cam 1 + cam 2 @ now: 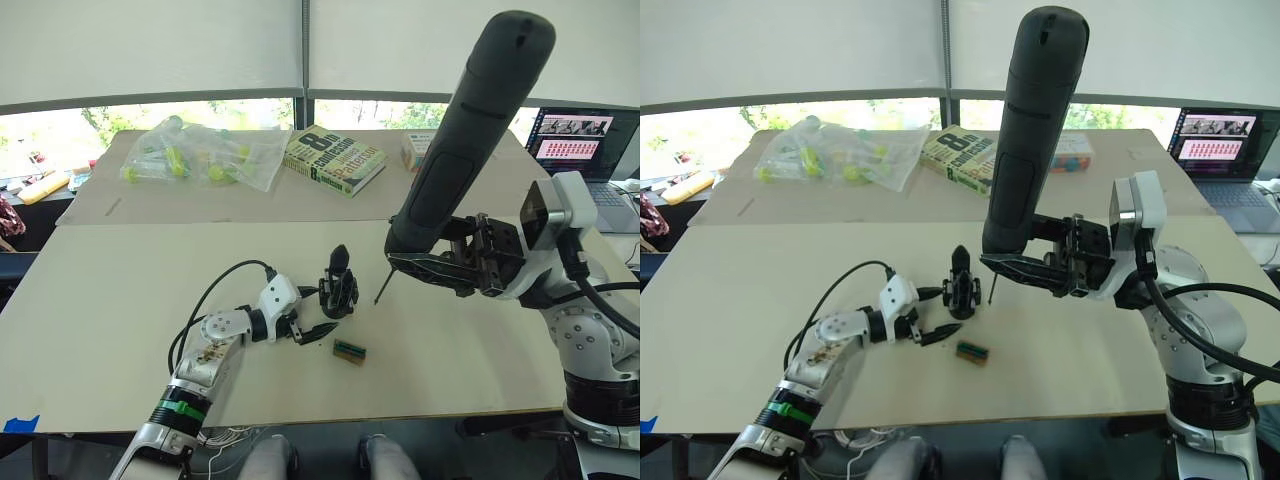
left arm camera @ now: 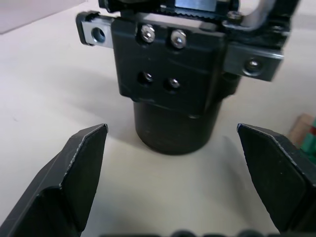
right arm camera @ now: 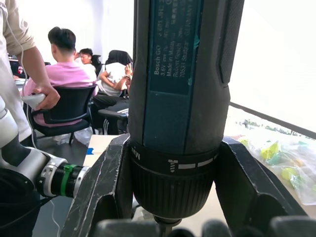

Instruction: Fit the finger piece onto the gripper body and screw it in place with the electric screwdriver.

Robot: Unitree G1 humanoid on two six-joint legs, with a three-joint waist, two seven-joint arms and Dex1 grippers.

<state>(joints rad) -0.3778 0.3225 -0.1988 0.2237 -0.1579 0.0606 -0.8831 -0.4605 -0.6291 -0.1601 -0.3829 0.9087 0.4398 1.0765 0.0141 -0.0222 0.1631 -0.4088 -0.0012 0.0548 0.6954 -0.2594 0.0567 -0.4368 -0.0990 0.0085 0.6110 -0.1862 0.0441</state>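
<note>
1. Left gripper (image 1: 318, 331) lies low on the table (image 1: 120, 290), fingers spread wide, nothing held. In the left wrist view both fingertips (image 2: 86, 148) flank a gap, with the gripper body (image 2: 173, 84) straight ahead, close but not touched.
2. Gripper body (image 1: 339, 285) stands upright on the table just beyond the left gripper's tips, its pointed black finger up. Screw heads and holes show on the face turned to the left wrist camera.
3. Small green-and-black block (image 1: 349, 351) lies on the table just beside the left gripper's tips, on the robot's right of them.
4. Finger piece: cannot tell where it is.
5. Right gripper (image 1: 425, 262) is clamped on the electric screwdriver (image 1: 470, 130), near its lower collar; the right wrist view shows both fingers pressed on the barrel (image 3: 180, 79).
6. The screwdriver tilts up and away from the right gripper, bit (image 1: 382, 286) pointing down, tip near the gripper body on its right side, above the table, apart from it.
7. Farther off: book (image 1: 334, 159), plastic bag (image 1: 205, 150) of items, laptop (image 1: 578, 140).
8. People (image 3: 64, 59) sit on chairs beyond the right gripper.
</note>
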